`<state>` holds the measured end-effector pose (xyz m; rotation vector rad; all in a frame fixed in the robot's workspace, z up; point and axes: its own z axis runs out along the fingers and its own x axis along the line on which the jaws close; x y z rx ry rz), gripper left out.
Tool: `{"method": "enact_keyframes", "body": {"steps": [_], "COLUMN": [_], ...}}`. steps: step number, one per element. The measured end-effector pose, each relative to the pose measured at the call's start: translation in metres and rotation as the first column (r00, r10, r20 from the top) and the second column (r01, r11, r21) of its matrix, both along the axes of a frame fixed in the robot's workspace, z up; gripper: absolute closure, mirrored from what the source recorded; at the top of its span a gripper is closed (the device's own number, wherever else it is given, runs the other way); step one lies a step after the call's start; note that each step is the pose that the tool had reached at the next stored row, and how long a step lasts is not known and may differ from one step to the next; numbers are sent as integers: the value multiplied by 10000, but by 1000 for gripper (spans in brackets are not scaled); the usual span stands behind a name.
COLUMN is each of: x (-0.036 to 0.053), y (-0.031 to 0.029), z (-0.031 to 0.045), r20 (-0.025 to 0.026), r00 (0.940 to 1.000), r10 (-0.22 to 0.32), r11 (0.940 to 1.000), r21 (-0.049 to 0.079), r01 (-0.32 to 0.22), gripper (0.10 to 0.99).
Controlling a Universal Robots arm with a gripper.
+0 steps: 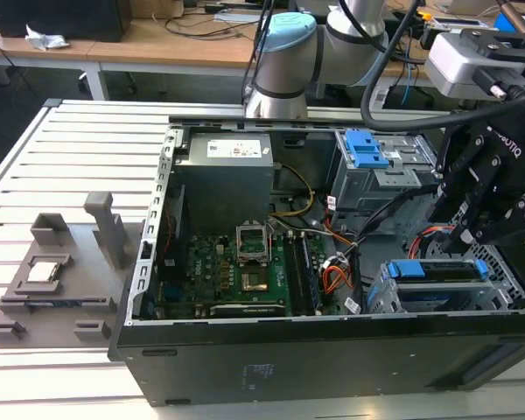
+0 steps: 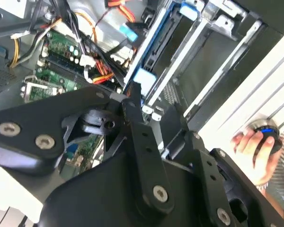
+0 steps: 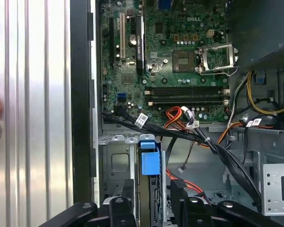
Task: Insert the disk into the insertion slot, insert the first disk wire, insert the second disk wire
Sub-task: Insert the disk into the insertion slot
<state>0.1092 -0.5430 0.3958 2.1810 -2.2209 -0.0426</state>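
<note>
The disk stands on edge inside the insertion slot, its blue carrier rim showing along the top of the perforated silver cage at the near corner of the open computer case, on the exterior view's right. In the first wrist view the blue end tab of the disk rises between the metal walls of the slot. The gripper hangs directly over it, fingers spread apart, one on each side of the carrier with a gap showing, gripping nothing. In the second wrist view one fingertip lies just beside the blue tab.

A red cable runs just beside the disk, and a black bundle of wires crosses above the cage; whether any wire is plugged into the disk cannot be told. Further into the case lie the green motherboard, the power supply and a taller grey bay with a blue latch. The case rests on a ribbed metal table bearing a grey fixture. A person's hand rests on a small dark object beside the case
</note>
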Motion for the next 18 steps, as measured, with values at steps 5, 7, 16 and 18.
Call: {"method": "enact_keyframes", "body": {"steps": [5, 7, 16, 18], "x": [0, 0, 0, 0], "y": [-1, 0, 0, 0], "z": [0, 0, -2, -21], "r20": [0, 0, 0, 0], "r00": [10000, 10000, 10000, 10000], "r10": [-1, -1, -1, 0], "r11": [10000, 10000, 10000, 10000], "r21": [-2, -2, -2, 2], "r01": [1, 1, 1, 0], "gripper": [659, 792, 980, 980]}}
